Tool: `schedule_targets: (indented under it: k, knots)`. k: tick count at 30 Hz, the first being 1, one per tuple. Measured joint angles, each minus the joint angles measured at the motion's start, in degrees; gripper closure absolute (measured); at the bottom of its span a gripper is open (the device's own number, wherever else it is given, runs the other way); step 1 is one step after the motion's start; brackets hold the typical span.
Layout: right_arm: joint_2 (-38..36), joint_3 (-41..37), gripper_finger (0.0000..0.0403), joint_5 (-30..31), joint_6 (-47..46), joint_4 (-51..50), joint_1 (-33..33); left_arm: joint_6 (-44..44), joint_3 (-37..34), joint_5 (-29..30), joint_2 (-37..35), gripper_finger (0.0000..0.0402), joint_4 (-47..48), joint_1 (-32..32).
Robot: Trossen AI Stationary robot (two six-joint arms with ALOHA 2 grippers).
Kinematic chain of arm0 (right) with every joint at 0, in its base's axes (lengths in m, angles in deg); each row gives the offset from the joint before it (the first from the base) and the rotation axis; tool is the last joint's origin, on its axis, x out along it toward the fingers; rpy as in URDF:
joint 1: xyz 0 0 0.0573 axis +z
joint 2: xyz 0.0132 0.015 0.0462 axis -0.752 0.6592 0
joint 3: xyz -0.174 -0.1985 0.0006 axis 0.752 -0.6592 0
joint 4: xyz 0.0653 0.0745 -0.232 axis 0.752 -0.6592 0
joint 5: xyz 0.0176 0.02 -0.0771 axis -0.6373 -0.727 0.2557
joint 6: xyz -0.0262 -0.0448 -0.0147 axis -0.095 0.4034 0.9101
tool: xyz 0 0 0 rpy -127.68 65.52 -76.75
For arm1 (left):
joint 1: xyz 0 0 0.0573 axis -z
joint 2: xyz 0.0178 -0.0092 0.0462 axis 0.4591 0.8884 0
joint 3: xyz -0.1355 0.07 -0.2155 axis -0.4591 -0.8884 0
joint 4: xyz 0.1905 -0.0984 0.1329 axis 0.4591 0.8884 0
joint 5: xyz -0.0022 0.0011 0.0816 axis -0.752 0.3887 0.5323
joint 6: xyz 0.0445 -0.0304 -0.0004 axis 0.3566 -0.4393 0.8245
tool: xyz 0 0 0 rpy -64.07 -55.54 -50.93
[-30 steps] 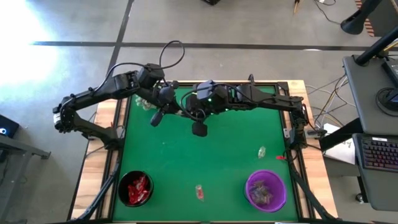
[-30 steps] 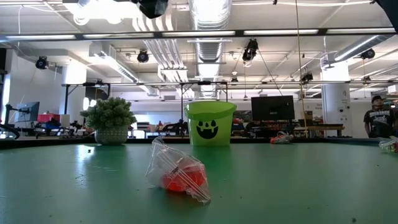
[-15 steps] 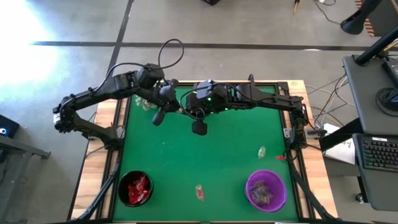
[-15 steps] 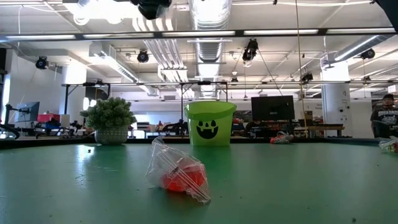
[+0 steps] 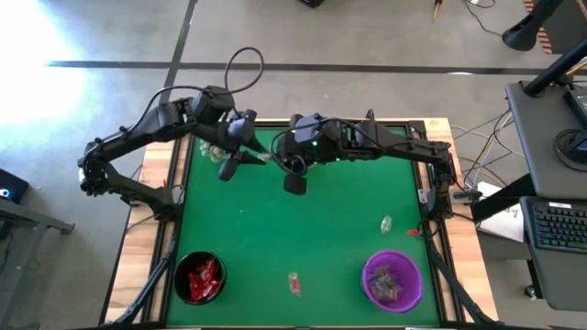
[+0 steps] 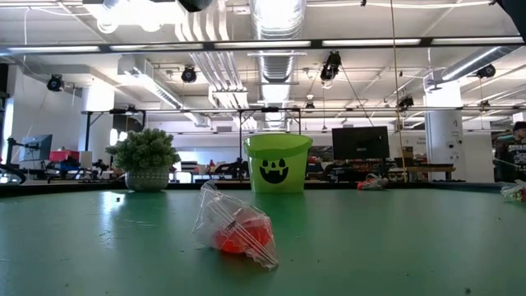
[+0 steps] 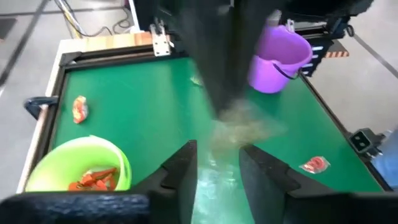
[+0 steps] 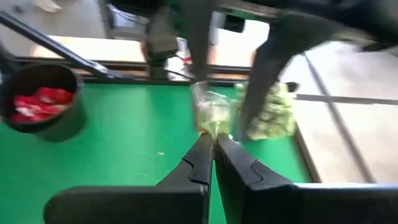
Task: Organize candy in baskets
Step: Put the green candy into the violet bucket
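Observation:
My right gripper (image 8: 212, 146) is shut on a pale clear-greenish candy (image 8: 211, 115), high over the table's far middle (image 5: 275, 158). My left gripper (image 7: 217, 177) stands open just left of it (image 5: 231, 165), with the candy (image 7: 244, 126) ahead of its fingertips. The lime green basket (image 7: 74, 168) holds orange candy and stands under the arms. The black basket (image 5: 199, 278) holds red candy, and the purple basket (image 5: 393, 280) holds pale candy. Loose candies lie on the mat (image 5: 293, 282), (image 5: 387, 223). My right gripper pinches the pale candy by the near end of its wrapper (image 8: 210, 129) between its two fingertips. The fingers come from the table's right side. The candy sticks out beyond the fingertips, lifted clear of the table.
A spiky pale-green plant (image 6: 146, 160) stands at the far left of the mat. A red candy (image 5: 415, 231) lies by the right edge. An orange candy in clear wrap (image 6: 234, 226) lies near the front edge. A person (image 6: 511, 152) stands in the room beyond.
My left gripper has risen a little. My right gripper has kept its place over the far middle.

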Motion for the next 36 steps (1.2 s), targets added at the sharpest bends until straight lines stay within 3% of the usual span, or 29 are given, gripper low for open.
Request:
schedule_targets:
  k: [6,12,18,21,36]
  knots:
    - [0.0,1.1,0.0395,2.5,0.5,-0.8,-0.3,1.3,-0.5,-0.2,0.1,0.0269,0.9,0.0]
    - [0.0,1.1,0.0395,2.4,-0.2,-2.6,-0.2,2.0,-0.5,0.4,0.1,0.0264,1.1,0.0]
    - [0.0,1.6,0.0395,2.4,-3.0,-7.3,0.0,2.1,-0.5,9.5,-0.1,0.0264,2.3,0.0]
    - [-0.1,2.6,0.0395,2.3,-5.0,-10.5,0.2,3.1,-0.5,10.6,-0.1,0.0264,3.5,0.0]
    - [-0.4,3.5,0.0394,0.3,-29.2,-37.9,7.6,7.4,-0.6,10.5,-0.1,0.0264,7.5,0.0]
